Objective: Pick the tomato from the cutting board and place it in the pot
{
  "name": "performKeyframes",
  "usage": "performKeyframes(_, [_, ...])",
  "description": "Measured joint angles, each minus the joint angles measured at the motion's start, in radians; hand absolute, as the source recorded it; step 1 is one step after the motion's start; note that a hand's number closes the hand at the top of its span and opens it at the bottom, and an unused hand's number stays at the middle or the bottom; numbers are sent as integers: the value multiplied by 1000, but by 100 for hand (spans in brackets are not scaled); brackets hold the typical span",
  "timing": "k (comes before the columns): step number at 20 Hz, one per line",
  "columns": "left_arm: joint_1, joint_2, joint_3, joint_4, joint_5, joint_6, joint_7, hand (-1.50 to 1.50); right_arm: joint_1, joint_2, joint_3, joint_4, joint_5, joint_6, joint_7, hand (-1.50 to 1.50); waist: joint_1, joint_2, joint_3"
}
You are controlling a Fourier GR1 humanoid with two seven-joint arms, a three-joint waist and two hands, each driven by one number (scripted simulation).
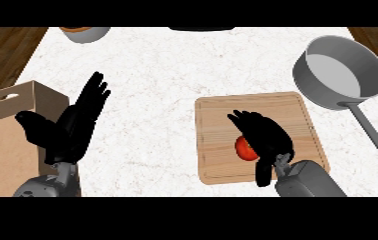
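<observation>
Grasp step: right hand fingers curled over round red tomato on pale wooden cutting board. Next: lift, carry to grey metal pot. Left hand rests, fingers straight.

It was a kitchen: a pale, marbled counter carried a wooden cutting board, a grey long-handled pot, and what looked like a bowl at the far edge.

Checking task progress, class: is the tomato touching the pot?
Apart. The head view shows the tomato on the cutting board, partly under the right hand, with bare board between it and the pot.
</observation>
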Motion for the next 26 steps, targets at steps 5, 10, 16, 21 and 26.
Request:
performKeyframes(5, [1,-3,7,-26,-12,-2,37,0,10,33,-8,35,43,-5,-20,150,0,0,-1])
performKeyframes(10, [-14,-4,14,-9,-22,-1,37,0,0,35,-20,74,40,-59,-157,150,0,1,0])
performKeyframes(16, [-14,-21,15,11,-33,-9,19,0,1,56,-30,95,81,-101,-233,150,0,0,2])
performKeyframes(21, [23,7,44,-9,-11,-6,18,0,115,-93,-251,80,19,-169,-238,150,-45,-5,3])
performKeyframes(26, [55,14,42,-32,-9,14,10,0,231,-252,-542,147,-87,-230,-268,150,-73,-6,3])
